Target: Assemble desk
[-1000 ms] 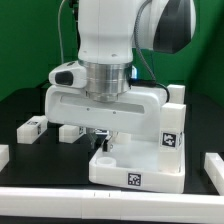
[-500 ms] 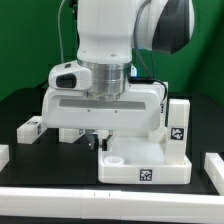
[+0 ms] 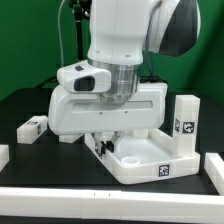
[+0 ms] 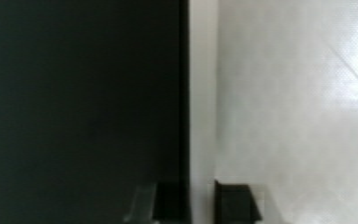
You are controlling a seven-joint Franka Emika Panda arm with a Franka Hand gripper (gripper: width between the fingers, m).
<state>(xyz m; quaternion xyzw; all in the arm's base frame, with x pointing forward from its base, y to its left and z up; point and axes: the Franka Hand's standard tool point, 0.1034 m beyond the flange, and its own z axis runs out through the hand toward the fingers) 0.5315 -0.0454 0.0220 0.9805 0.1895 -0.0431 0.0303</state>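
Gripper point(image 3: 101, 145) is clenched on the thin rim of the tabletop point(image 3: 140, 172), which lies on the table point(image 3: 25, 108) beneath it, two legs point(image 3: 186, 118) upright at its corners. Risk: the narrow pinch could slip, skewing the tabletop.

One white plastic rectangular tabletop point(image 3: 135, 169) shows. Four white square-section legs can be counted: two upright legs point(image 3: 186, 122) and two lying legs point(image 3: 32, 126).
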